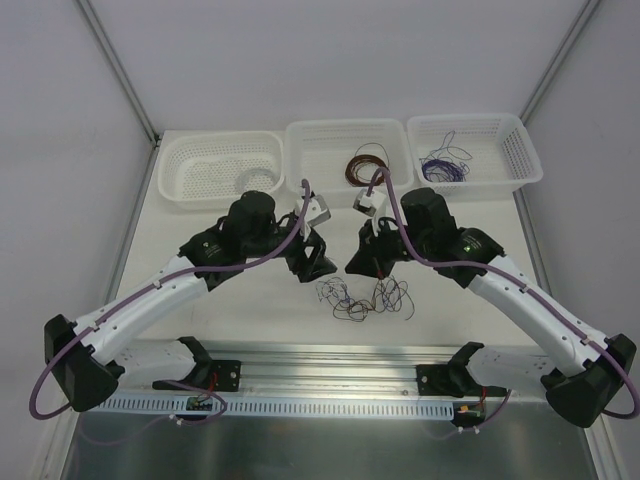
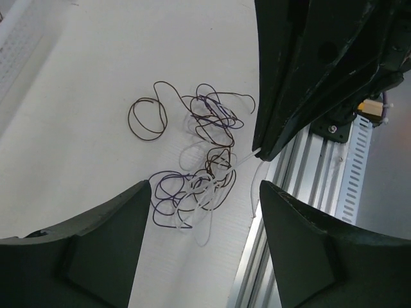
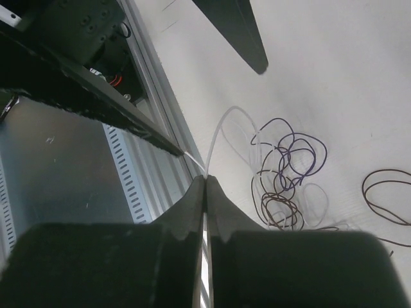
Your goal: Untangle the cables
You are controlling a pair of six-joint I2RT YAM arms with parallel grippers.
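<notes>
The cables (image 1: 365,297) lie as a scribbly tangle of purple, dark brown and pale wires on the white table, just in front of both grippers. My right gripper (image 3: 205,178) is shut on a pale wire that rises from its tips and curves back into the tangle (image 3: 286,173). In the left wrist view the right gripper (image 2: 260,153) shows at the tangle's right edge, pinching that pale strand. My left gripper (image 2: 204,212) hovers open above the near part of the cables (image 2: 205,154), with nothing between its fingers. From above, the left gripper (image 1: 312,262) sits left of the right gripper (image 1: 362,264).
Three white baskets stand along the back: the left one (image 1: 200,150) holds a white coil, the middle one (image 1: 330,135) a brown coil (image 1: 366,165), the right one (image 1: 510,145) purple wire (image 1: 443,166). An aluminium rail (image 1: 330,365) runs along the near table edge, close to the tangle.
</notes>
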